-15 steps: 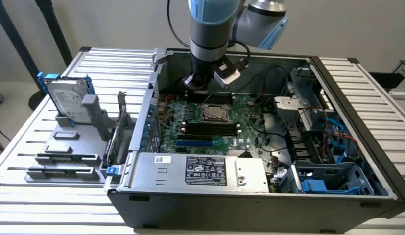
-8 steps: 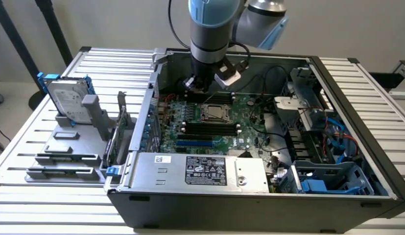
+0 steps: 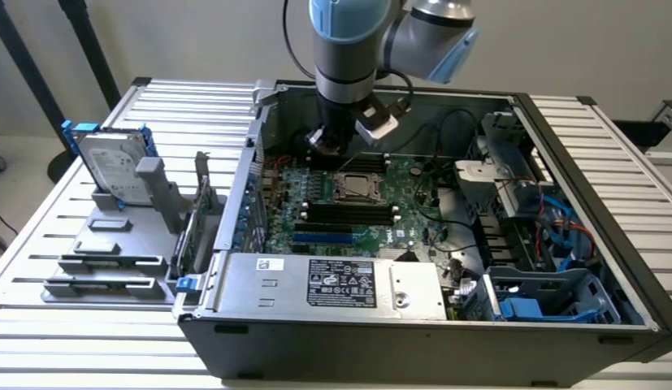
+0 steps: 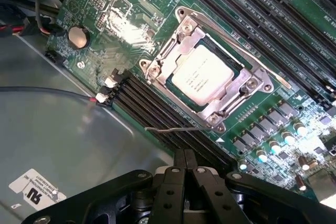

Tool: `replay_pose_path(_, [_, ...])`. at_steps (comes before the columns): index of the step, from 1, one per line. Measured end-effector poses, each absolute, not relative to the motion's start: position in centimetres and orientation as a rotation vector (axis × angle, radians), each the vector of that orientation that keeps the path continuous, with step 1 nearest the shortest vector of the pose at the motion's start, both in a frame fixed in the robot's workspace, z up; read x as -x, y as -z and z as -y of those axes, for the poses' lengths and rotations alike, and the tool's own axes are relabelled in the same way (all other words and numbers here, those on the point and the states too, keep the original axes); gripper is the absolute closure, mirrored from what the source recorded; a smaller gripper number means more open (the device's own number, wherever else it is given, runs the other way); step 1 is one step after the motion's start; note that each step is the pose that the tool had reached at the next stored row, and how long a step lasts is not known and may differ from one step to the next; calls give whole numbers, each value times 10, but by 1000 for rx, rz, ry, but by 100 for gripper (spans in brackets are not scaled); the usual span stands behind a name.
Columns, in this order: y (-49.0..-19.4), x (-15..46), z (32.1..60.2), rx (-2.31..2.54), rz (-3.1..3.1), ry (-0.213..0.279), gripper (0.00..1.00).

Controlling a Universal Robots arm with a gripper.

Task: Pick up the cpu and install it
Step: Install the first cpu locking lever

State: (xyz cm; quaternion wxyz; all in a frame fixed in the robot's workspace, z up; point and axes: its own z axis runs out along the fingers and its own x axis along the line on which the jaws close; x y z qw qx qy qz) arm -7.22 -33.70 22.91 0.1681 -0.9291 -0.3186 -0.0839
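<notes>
Jaws clenched together, empty: wrist view has gripper (image 4: 185,162) above motherboard (image 4: 262,124), cpu (image 4: 202,75) seated in socket w/ silvery-grey square top, metal frame round it. Exterior view: gripper (image 3: 333,154) inside pc case (image 3: 422,321), just beyond cpu (image 3: 358,186).

We see a table (image 3: 86,313) of pale metal slats carrying everything. At its centre sits the open computer case (image 3: 422,325) (lid off, motherboard facing up). Out at nine o'clock from the case, just beside its wall, a grey holder stand (image 3: 114,264) rests on the slats. At the stand's twelve o'clock end a hard drive (image 3: 110,166) with blue brackets stands upright in it. A small flat grey block (image 3: 101,244) lies on the stand's middle, and empty slotted trays sit toward its six o'clock end.
</notes>
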Motion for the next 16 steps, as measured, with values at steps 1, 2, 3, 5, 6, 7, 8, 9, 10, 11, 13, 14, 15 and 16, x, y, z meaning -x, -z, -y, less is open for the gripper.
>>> replay_pose_path(1, [-228, 72, 337, 2642, 907, 241, 89])
replay_pose_path(2, [-226, 72, 337, 2642, 909, 242, 89])
replay_pose_path(3, [-225, 72, 337, 2640, 915, 241, 89])
replay_pose_path(5, [-223, 72, 337, 2631, 937, 237, 89])
replay_pose_path(6, [-223, 72, 337, 2623, 955, 234, 89])
replay_pose_path(7, [-222, 72, 337, 2615, 976, 230, 89])
replay_pose_path(8, [-222, 72, 337, 2606, 996, 226, 89])
replay_pose_path(9, [-222, 72, 337, 2600, 1011, 223, 89])
replay_pose_path(10, [-221, 72, 337, 2596, 1020, 223, 89])
replay_pose_path(11, [-220, 73, 337, 2595, 1026, 226, 89])
replay_pose_path(13, [-219, 72, 337, 2593, 1037, 234, 89])
replay_pose_path(14, [-218, 72, 337, 2592, 1042, 237, 89])
replay_pose_path(15, [-218, 72, 337, 2591, 1047, 240, 89])
replay_pose_path(16, [-217, 73, 337, 2590, 1051, 241, 89])
